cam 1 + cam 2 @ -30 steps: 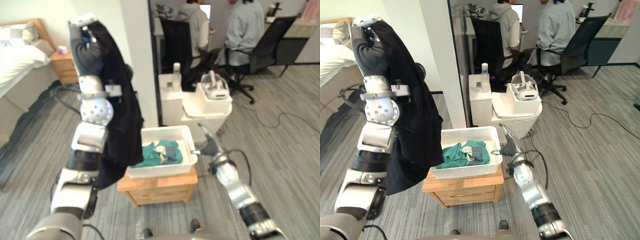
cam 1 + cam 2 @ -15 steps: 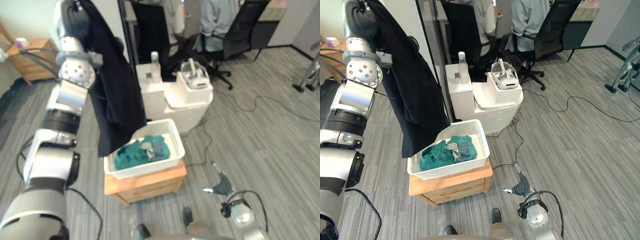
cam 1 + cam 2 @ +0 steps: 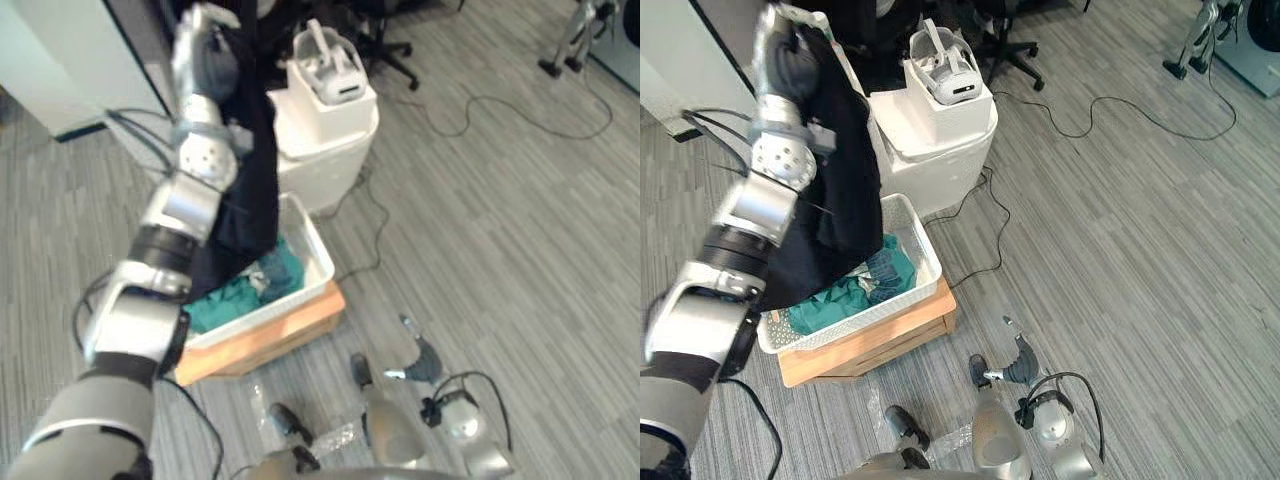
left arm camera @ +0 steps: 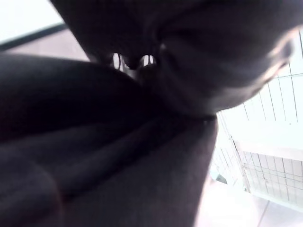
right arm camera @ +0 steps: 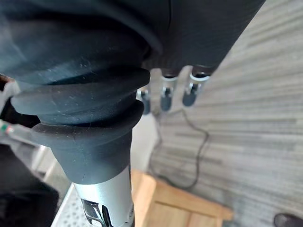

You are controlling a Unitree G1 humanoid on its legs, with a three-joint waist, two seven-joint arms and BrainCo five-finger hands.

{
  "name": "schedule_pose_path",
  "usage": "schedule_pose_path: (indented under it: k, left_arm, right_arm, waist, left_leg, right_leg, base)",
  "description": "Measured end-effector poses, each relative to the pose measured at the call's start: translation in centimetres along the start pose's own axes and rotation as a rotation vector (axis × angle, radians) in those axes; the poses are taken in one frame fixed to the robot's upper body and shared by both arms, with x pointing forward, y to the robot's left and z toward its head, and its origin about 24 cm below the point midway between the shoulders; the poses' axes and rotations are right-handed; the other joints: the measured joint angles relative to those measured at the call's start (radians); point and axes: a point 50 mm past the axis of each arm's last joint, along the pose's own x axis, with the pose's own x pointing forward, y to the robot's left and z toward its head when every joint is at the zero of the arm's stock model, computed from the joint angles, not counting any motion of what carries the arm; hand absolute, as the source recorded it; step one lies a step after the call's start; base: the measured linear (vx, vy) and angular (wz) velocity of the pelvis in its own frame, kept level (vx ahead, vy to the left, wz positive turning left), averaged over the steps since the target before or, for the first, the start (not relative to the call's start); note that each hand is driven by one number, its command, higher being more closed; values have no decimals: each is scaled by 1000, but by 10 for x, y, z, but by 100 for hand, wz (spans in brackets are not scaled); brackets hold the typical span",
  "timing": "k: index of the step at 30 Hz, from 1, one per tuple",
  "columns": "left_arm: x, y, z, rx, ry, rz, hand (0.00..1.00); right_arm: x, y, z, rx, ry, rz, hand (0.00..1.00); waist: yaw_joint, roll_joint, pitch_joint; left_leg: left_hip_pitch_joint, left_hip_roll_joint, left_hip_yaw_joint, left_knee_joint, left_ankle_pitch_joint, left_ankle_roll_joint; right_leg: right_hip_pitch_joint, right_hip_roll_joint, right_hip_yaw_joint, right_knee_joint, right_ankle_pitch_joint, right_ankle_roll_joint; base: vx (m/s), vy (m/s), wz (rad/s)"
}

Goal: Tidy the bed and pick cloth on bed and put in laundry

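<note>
Left hand (image 3: 790,45) up high, fingers curled round the black cloth (image 3: 845,180); it hangs down, lower end over the white basket (image 3: 930,265) with teal clothes (image 3: 840,300) inside; right hand (image 3: 1018,368) low, fingers relaxed, holding nothing.

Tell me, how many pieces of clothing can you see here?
3: a black cloth hanging from the raised left hand over the white basket, a teal cloth lying in the basket, and a grey-blue piece on top of it. More may be hidden underneath.
</note>
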Motion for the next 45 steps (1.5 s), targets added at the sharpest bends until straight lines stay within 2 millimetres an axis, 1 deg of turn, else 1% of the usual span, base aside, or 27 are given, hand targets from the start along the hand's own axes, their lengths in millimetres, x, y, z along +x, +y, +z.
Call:
schedule_pose_path:
  k: [1, 2, 4, 5, 6, 7, 9, 11, 12, 13, 14, 15, 19, 20, 22, 24, 26, 27, 28, 29, 31, 34, 36, 40, 42, 44, 45]
  left_arm:
    - [-28, -19, 1, -72, 10, -56, 100]
    - [-37, -25, 1, -97, 18, -73, 100]
    - [-66, -38, 2, -179, 44, -107, 100]
    - [-74, -40, 1, -199, 59, -114, 100]
    - [-89, -45, -1, -234, 91, -134, 100]
    - [-96, -47, -2, -249, 108, -139, 100]
    - [-120, -50, -7, -286, 160, -161, 100]
    - [-134, -48, -16, -278, 214, -161, 100]
    - [-141, -45, -22, -268, 245, -153, 100]
    - [-143, -43, -25, -264, 257, -146, 100]
    - [-144, -41, -28, -257, 271, -136, 100]
    - [-143, -38, -31, -251, 277, -123, 100]
    - [-145, -34, -45, -203, 329, -99, 100]
    - [-146, -33, -55, -166, 362, -88, 100]
    - [-140, -32, -67, -116, 401, -70, 100]
    - [-123, -26, -77, -54, 418, -39, 100]
    - [-103, -19, -79, -2, 397, -12, 100]
    - [-85, -10, -80, 36, 377, 14, 100]
    - [-79, -6, -81, 54, 374, 28, 100]
    - [-73, -1, -82, 74, 371, 40, 0]
    - [-66, 4, -84, 96, 374, 61, 0]
    - [-71, 4, -100, 125, 462, 53, 0]
    - [-76, 4, -110, 140, 521, 39, 0]
    - [-77, 5, -113, 127, 554, 22, 0]
    - [-79, 8, -116, 105, 575, 34, 0]
    - [-77, 10, -115, 94, 570, 41, 0]
    - [-80, 10, -110, 78, 546, 39, 0]
  right_arm:
    - [4, -2, 1, 4, -1, -27, 0]
    - [4, -1, 1, 10, 5, -34, 0]
    - [5, 0, 1, 24, 23, -49, 0]
    - [5, 0, 1, 27, 26, -56, 0]
    - [5, 1, -1, 33, 36, -67, 0]
    - [5, 2, -2, 30, 43, -70, 0]
    - [4, 2, -6, 32, 65, -81, 0]
    - [4, 3, -7, 31, 70, -78, 0]
    - [4, 4, -7, 28, 70, -75, 0]
    - [3, 4, -7, 27, 71, -74, 0]
    - [2, 5, -9, 26, 76, -73, 0]
    - [1, 5, -10, 24, 80, -71, 0]
    - [1, 9, -11, 26, 87, -57, 0]
    - [0, 12, -12, 30, 96, -49, 0]
    - [-1, 15, -13, 39, 107, -43, 0]
    - [-2, 18, -13, 41, 106, -35, 0]
    - [-1, 20, -11, 43, 99, -31, 0]
    - [1, 20, -8, 48, 90, -33, 0]
    - [2, 20, -7, 50, 86, -34, 0]
    - [3, 20, -5, 54, 80, -36, 0]
    - [4, 22, -4, 60, 75, -38, 0]
    - [4, 23, -1, 65, 66, -41, 0]
    - [7, 22, 1, 65, 56, -48, 0]
    - [10, 20, 5, 65, 41, -53, 0]
    - [10, 19, 5, 64, 38, -54, 0]
    - [10, 19, 5, 63, 37, -54, 0]
    - [10, 18, 5, 61, 40, -53, 0]
  waist:
    - [10, 10, 6]
    - [15, 12, 7]
    - [31, 17, 10]
    - [34, 19, 11]
    - [44, 24, 14]
    - [53, 24, 14]
    - [84, 30, 18]
    - [85, 40, 23]
    - [90, 41, 24]
    - [94, 41, 24]
    - [108, 41, 24]
    - [110, 41, 24]
    - [111, 35, 29]
    - [111, 29, 34]
    - [111, 17, 46]
    - [110, 1, 63]
    - [111, -11, 81]
    - [110, -17, 97]
    - [109, -18, 100]
    - [109, -20, 107]
    - [109, -20, 114]
    - [107, -20, 118]
    - [107, -19, 132]
    - [109, -19, 165]
    - [111, -19, 167]
    - [110, -19, 167]
    - [109, -19, 167]
  left_leg:
    - [0, -1, -2, 0, -4, -5]
    - [0, -1, -3, 0, -4, -5]
    - [0, 0, -10, 0, -8, -11]
    - [1, 0, -15, 0, -8, -11]
    - [3, 0, -25, 0, -8, -11]
    - [5, 0, -29, 0, -10, -14]
    - [6, 0, -42, 0, -21, -10]
    - [7, -1, -56, 0, -21, -8]
    - [6, -1, -59, 0, -20, -9]
    - [6, -1, -59, 0, -19, -10]
    - [4, -1, -59, 0, -18, -11]
    - [-3, -1, -62, 0, -17, -12]
    - [-18, -2, -63, 0, -11, -15]
    - [-18, -2, -63, 0, -11, -15]
    - [-20, -2, -67, 0, -10, -15]
    - [-24, -3, -77, 0, -9, -14]
    - [-27, -3, -84, 0, -5, -8]
    - [-31, -3, -85, 0, 2, 1]
    - [-33, -3, -85, 0, 3, 2]
    - [-34, -3, -84, 0, 3, 2]
    - [-35, -3, -84, 0, 3, 3]
    - [-34, 1, -84, 1, 3, 3]
    - [-34, 2, -85, 1, 3, 3]
    - [-25, 8, -83, 0, 0, -2]
    - [-15, 12, -76, 0, 2, -6]
    - [-12, 13, -74, 0, 4, -9]
    - [-3, 14, -75, 0, 4, -9]
  right_leg:
    - [1, -2, -7, -3, 2, 2]
    - [1, -2, -8, -3, 2, 2]
    - [5, -3, -15, -5, 2, 2]
    - [8, -3, -18, -5, 2, 2]
    - [16, -5, -22, -7, 1, 2]
    - [19, -5, -23, -7, 1, 2]
    - [23, -4, -27, -7, 1, 2]
    - [33, -8, -46, -5, -12, -3]
    - [34, -9, -50, -3, -23, 1]
    - [34, -9, -50, -2, -24, 1]
    - [33, -9, -49, -2, -24, 2]
    - [29, -10, -50, -2, -26, 3]
    - [15, -12, -51, 0, -30, 5]
    - [15, -13, -52, 0, -29, 5]
    - [15, -13, -57, 0, -29, 6]
    - [15, -16, -70, 2, -26, 9]
    - [15, -17, -77, 3, -10, 6]
    - [14, -17, -80, 3, -6, 4]
    - [11, -17, -80, 3, -5, 4]
    - [10, -17, -79, 3, -4, 3]
    - [8, -15, -77, 3, -4, 3]
    - [7, -10, -71, 2, -1, -2]
    - [7, -8, -66, 0, 5, -9]
    - [17, -2, -64, -2, 9, -12]
    - [23, 1, -62, -2, 0, -23]
    - [25, 2, -62, -2, -1, -22]
    - [35, 2, -64, -4, -4, -18]
  base:
    - [84, -8, -4]
    - [113, -11, -3]
    - [64, -5, 6]
    - [56, 0, 18]
    - [34, 3, 16]
    - [39, 0, 13]
    - [-1, -12, 10]
    - [-21, -12, 25]
    - [-20, -8, 20]
    - [-23, -14, 9]
    - [-16, -18, 6]
    - [-11, -17, 8]
    - [2, -5, 3]
    - [34, -7, 2]
    - [39, -9, 6]
    - [46, -6, 12]
    - [57, -4, 10]
    - [60, -6, 5]
    - [65, -8, 0]
    - [69, -12, -4]
    - [66, -13, -4]
    - [67, -23, -5]
    - [21, -26, -5]
    - [-9, -26, 1]
    - [-6, -45, -5]
    - [8, -36, -2]
    - [21, -36, 1]
